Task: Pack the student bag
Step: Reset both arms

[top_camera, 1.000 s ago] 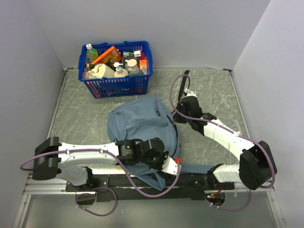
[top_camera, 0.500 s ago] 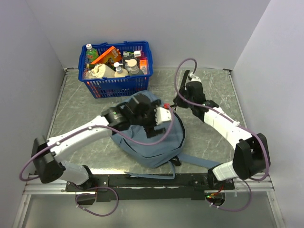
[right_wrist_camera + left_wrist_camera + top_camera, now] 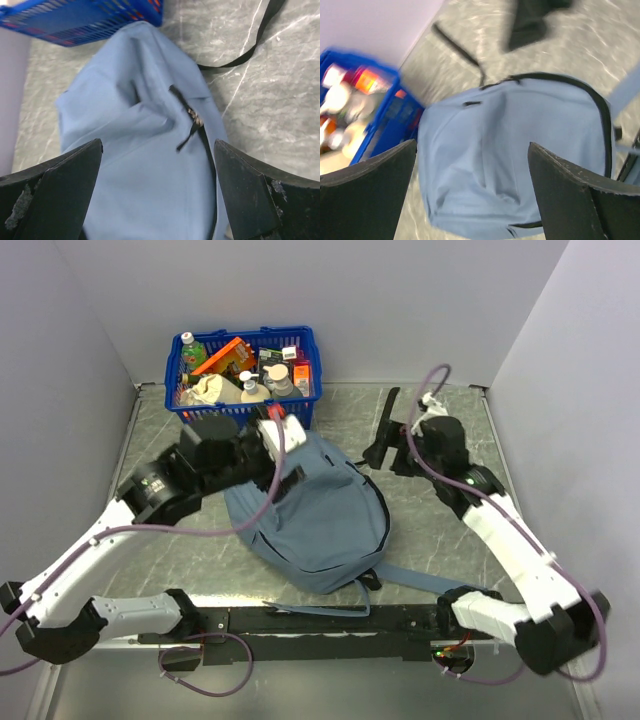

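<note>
The student bag (image 3: 320, 515), a soft grey-blue backpack, lies flat in the middle of the table with its dark zipper lines up. Its blue shoulder strap (image 3: 410, 578) trails toward the near edge. My left gripper (image 3: 283, 450) hovers over the bag's far left corner beside the basket, open and holding nothing. In the left wrist view the bag (image 3: 520, 130) fills the space under the left gripper (image 3: 471, 145). My right gripper (image 3: 385, 452) hangs open at the bag's far right. The right wrist view shows the bag (image 3: 150, 190) and a zipper pull (image 3: 187, 137) below the right gripper (image 3: 158, 142).
A blue plastic basket (image 3: 245, 420) full of bottles and packets stands at the back left, touching the bag's far end; it also shows as the basket (image 3: 395, 115) and the basket (image 3: 75, 22). A black strap (image 3: 255, 37) lies on the marbled tabletop behind the bag. Walls close in on three sides.
Both grippers opened. My left arm swept from the bag's near edge across it to the basket side. The right arm rose. The bag settled flatter.
</note>
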`<state>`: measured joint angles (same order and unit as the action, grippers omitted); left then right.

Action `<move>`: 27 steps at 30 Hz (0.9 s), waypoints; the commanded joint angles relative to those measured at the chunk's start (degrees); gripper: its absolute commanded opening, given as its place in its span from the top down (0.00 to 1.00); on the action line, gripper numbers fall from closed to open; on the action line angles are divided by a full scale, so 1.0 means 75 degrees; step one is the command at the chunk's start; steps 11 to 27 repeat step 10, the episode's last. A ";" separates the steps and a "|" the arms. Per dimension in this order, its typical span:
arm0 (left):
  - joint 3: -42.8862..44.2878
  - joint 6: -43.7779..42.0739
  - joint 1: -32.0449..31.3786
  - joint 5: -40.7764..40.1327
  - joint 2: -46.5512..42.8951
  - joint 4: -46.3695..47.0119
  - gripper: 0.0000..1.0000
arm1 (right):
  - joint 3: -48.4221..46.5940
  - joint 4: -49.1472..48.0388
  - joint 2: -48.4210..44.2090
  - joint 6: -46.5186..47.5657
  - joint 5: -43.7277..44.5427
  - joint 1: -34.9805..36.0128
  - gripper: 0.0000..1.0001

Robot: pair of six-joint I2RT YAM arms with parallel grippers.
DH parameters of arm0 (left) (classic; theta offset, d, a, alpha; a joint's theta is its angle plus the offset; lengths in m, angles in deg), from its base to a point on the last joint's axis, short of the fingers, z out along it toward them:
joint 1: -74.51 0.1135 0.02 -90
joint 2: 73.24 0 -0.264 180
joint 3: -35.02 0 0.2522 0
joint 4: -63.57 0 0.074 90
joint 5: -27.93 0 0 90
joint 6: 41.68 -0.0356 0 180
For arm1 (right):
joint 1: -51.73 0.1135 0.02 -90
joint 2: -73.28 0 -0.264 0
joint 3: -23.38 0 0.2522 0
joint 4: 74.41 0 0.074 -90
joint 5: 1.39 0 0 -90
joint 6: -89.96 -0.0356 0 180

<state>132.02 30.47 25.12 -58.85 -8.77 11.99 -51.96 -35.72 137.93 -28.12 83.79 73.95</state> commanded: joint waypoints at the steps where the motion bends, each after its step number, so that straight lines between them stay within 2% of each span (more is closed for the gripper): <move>1: 0.0866 0.1558 0.0805 -0.0969 0.0486 -0.1213 0.04 | 0.0451 0.0953 -0.1104 0.0286 -0.0177 -0.0033 0.00; 8: 0.0035 0.2203 0.2036 -0.1250 -0.0227 -0.0888 0.04 | 0.1308 0.1047 -0.2361 0.0357 -0.0236 -0.0033 0.00; 10: -0.0363 0.2215 0.2727 -0.0947 -0.0591 -0.0770 0.04 | 0.1320 0.1280 -0.2501 0.0403 -0.0178 -0.0033 0.00; 27: -0.0363 0.2215 0.2727 -0.0947 -0.0591 -0.0770 0.04 | 0.1320 0.1280 -0.2501 0.0403 -0.0178 -0.0033 0.00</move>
